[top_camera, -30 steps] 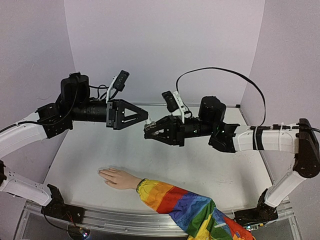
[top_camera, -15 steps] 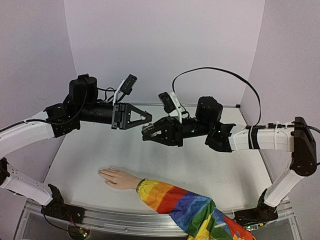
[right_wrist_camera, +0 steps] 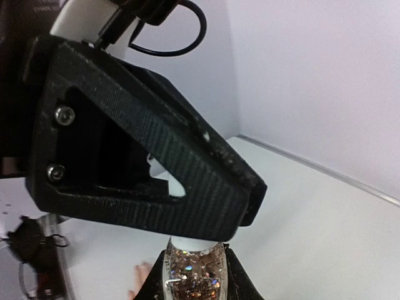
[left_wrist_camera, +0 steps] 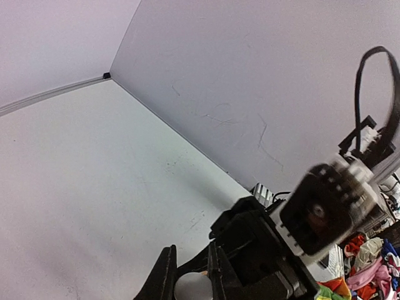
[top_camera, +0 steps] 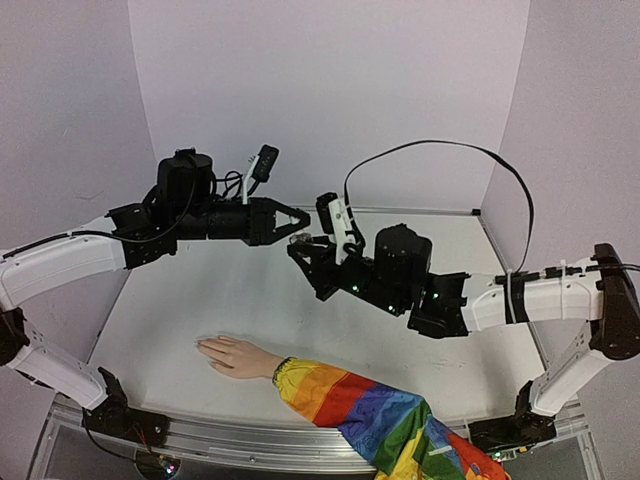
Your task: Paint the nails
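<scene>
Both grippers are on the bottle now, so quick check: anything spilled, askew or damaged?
Nothing stands out. The bottle sits clamped in the right gripper with the left gripper shut on its top, above the table; no spill shows. The mannequin hand lies flat, rainbow sleeve trailing over the near edge.

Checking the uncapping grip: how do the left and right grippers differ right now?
The left gripper pinches the pale cap; the right gripper grips the glitter bottle below it. The left gripper reaches in level; the right gripper angles upward. Both are shut, meeting in the air above the table.
</scene>
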Controlling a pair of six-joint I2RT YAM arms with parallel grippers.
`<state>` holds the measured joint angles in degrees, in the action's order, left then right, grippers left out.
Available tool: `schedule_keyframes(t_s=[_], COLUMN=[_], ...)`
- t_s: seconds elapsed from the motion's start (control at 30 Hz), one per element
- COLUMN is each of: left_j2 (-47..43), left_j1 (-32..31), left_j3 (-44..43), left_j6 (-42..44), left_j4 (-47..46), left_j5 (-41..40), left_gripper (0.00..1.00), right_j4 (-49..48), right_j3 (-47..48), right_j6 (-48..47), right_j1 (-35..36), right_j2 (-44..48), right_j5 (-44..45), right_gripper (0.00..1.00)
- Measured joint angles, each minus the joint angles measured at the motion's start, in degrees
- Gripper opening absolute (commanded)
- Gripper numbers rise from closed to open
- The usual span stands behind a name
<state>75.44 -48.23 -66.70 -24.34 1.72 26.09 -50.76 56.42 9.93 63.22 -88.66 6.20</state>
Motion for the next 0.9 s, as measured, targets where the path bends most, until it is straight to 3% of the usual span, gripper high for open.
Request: schedule_keyframes(t_s=[0.07, 0.13, 0.2, 0.3, 0.47, 0.6, 0.73, 0.9], left_j2=[1.44, 3.19, 4.24, 4.57, 3.45, 0.72, -2.25, -4.15], left_j1=[-0.61, -0.76, -0.68, -0.55, -0.63, -0.63, -0.61, -0.63], left_j3=[-1.16, -3.13, -4.7, -6.1, -6.29, -5.31, -3.96, -2.86], left_j6=[0.09, 0.31, 0.5, 0.81, 1.77, 2.69, 3.41, 3.28], left_j4=[1.25, 2.73, 4.74, 7.78, 10.67, 12.39, 12.31, 11.21], left_j5=[-1.84, -3.15, -4.48, -5.62, -4.92, -2.4, 0.79, 6.29], left_gripper=[0.0, 0.0, 0.1, 0.33, 0.64, 0.8, 0.87, 0.84], right_j4=[-0.87, -1.97, -2.43, -2.23, -2.01, -1.99, -2.62, -8.96], right_j3=[-0.59, -0.52, 0.11, 0.44, -0.28, -1.79, -1.88, -1.84], right_j6=[-4.09, -6.95, -9.4, -10.75, -6.73, -1.79, 2.47, 10.82], right_j1=[2.19, 2.43, 1.88, 0.66, -6.16, -12.48, -14.45, -13.66], right_j2=[-0.63, -1.62, -2.8, -3.28, -2.49, -0.68, 0.26, 0.02], right_j5=[9.44, 13.11, 13.92, 10.73, -5.77, -20.28, -34.95, -52.85], right_gripper=[0.0, 0.0, 0.0, 0.0, 0.0, 0.0, 0.0, 0.0])
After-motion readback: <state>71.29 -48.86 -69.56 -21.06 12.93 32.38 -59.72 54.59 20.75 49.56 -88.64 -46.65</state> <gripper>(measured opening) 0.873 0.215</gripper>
